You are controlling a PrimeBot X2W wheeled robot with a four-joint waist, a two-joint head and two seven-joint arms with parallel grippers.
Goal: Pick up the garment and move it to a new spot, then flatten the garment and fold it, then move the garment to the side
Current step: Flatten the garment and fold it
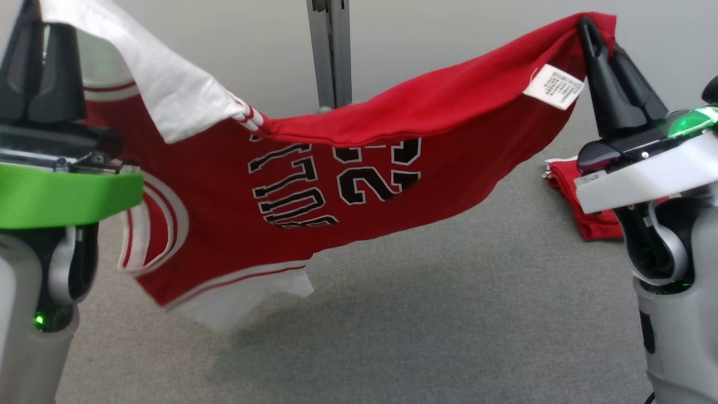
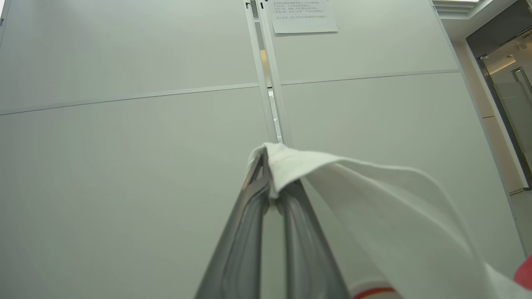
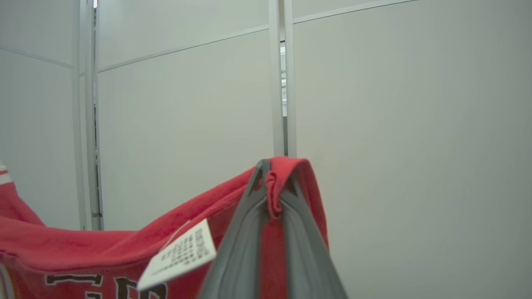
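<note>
The red basketball jersey point(image 1: 224, 185) hangs in the air across the middle of the head view, stretched between both hands above the grey carpet floor point(image 1: 449, 314). At the upper left, the left hand point(image 1: 42, 33) is clenched on the jersey's white sleeve point(image 1: 168, 84); its wrist view shows the white cloth pinched at the fingertips point(image 2: 259, 174). At the upper right, the right hand point(image 1: 589, 31) grasps a bunched red edge, and a white care label point(image 1: 554, 85) dangles just beside it. Black lettering and a number face the camera turned sideways. A folded red cloth point(image 1: 583, 207) lies on the floor at the right, behind the right arm.
</note>
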